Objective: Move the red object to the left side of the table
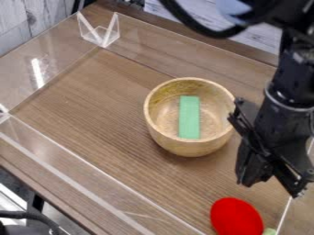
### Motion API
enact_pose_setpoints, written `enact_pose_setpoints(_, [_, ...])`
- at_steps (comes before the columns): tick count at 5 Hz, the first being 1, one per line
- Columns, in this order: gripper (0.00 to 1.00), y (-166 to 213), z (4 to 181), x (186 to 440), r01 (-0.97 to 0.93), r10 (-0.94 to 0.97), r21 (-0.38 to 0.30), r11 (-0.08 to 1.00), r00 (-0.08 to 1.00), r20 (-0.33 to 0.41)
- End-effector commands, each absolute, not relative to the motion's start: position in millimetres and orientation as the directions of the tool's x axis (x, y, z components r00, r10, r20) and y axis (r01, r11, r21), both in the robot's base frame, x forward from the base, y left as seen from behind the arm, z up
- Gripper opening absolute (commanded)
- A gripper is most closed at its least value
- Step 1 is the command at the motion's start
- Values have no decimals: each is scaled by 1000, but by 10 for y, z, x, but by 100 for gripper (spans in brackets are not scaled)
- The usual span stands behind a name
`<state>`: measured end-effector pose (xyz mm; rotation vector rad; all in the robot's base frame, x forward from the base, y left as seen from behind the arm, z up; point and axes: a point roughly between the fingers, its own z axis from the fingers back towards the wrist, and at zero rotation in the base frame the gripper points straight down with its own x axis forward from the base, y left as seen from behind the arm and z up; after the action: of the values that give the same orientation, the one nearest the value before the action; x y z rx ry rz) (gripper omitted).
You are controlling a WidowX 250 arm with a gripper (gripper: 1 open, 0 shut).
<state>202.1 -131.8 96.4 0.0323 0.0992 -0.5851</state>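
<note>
The red object [236,218], a matte red egg-shaped toy, lies on the brown wood-grain table [98,106] near the front right edge. It sits alone and mostly in view, with nothing touching it. My gripper [273,179] hangs just above and slightly to the right of it, beside the wooden bowl. Its dark fingers [252,173] look drawn together and hold nothing. A small gap separates the fingertips from the top of the toy.
A wooden bowl [160,96] stands mid-table with a flat green block [190,117] inside. Low clear acrylic walls [50,66] edge the table at the left and front. A clear angled stand [98,30] sits at the back left.
</note>
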Motion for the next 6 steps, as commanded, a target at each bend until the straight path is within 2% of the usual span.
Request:
enact_pose_setpoints(1, [100, -1362, 910, 1898, 589, -588, -6, 808, 805, -76])
enact_pose_setpoints(2, [0, -1252, 1060, 1945, 551, -550, 12, 834, 833, -60])
enact_pose_setpoints(3, [0, -1184, 1122, 1983, 518, -516, 21, 855, 855, -53])
enact_pose_setpoints(4, [100, -1154, 1118, 2039, 536, -534, 15, 844, 843, -61])
enact_pose_setpoints(6, [100, -1185, 947, 1981, 565, -564, 0, 825, 822, -83])
